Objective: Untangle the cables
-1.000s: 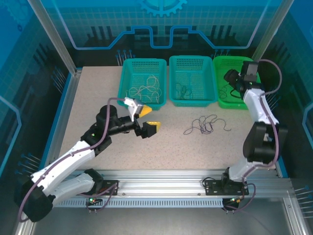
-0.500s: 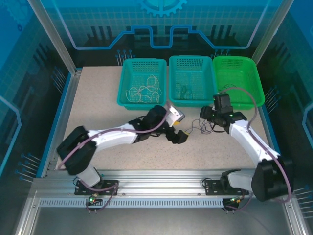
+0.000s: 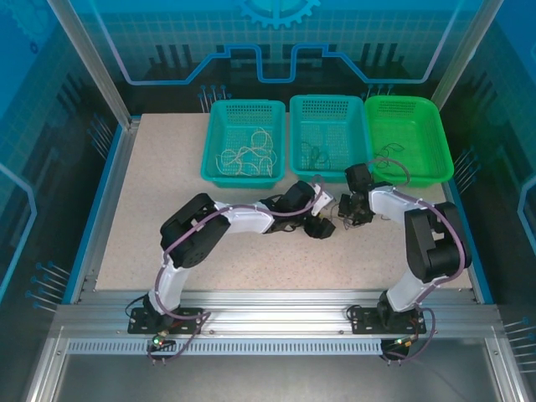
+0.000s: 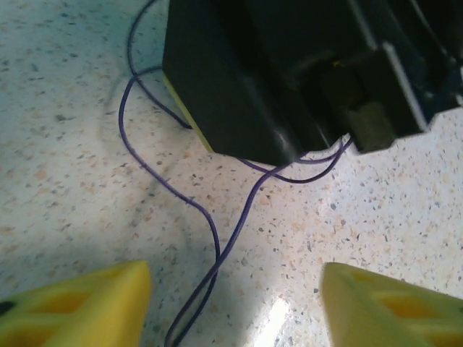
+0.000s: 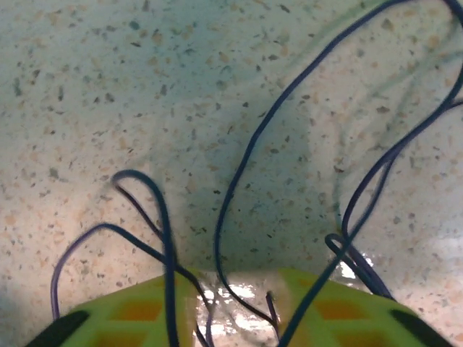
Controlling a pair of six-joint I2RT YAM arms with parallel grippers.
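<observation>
A tangle of thin purple-black cables lies on the speckled table between my two grippers. My left gripper is low over its left side. In the left wrist view the yellow fingertips stand wide apart, open, and a purple strand runs along the table between them without touching either. My right gripper faces it from the right, and its black body sits on the strands. In the right wrist view the right gripper has a narrow gap with cable strands running into it.
Three baskets stand along the back edge. The left teal basket holds pale beige loops, the middle teal basket holds a dark strand, and the green basket holds another dark strand. Both forearms cross the table's middle.
Both arms swung in to the tangle, the left from the table's left side and the right from the green basket. Both pairs of jaws have narrowed.
</observation>
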